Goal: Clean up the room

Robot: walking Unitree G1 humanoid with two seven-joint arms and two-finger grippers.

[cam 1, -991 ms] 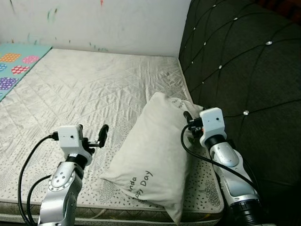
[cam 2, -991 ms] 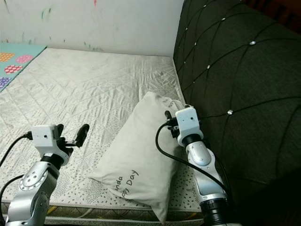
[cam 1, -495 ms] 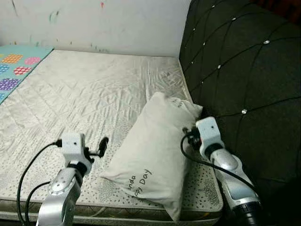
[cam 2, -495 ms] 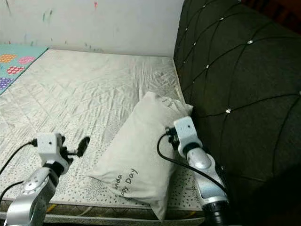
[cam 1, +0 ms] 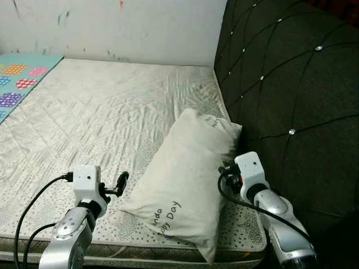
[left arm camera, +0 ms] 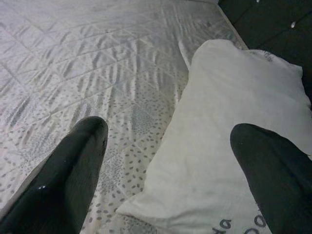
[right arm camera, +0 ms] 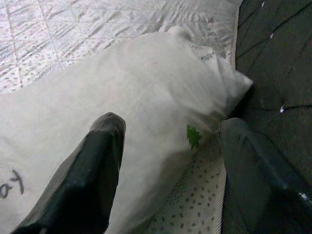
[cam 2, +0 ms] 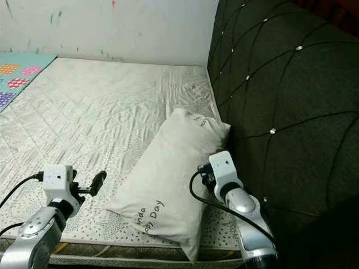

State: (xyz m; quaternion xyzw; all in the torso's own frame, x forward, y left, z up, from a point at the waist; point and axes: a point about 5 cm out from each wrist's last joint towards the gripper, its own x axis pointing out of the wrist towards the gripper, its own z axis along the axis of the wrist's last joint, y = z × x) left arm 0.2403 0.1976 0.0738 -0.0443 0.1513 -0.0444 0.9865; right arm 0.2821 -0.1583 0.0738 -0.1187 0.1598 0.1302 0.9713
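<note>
We see the pillow (cam 1: 188, 179) lying on the mattress (cam 1: 101, 112) beside the headboard (cam 1: 286, 84) | left gripper (left arm camera: 170, 180) spread, just left of it | right gripper (right arm camera: 165, 180) spread at its right edge

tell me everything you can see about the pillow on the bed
The pillow is off-white, soft and plump, in a cloth case with dark handwritten-style lettering ending in "Day" near its front end and a small green mark on one side. It lies flat on the quilted mattress, angled, its far corner against the dark tufted headboard. The open left gripper and right gripper flank it; contact is unclear.
</note>
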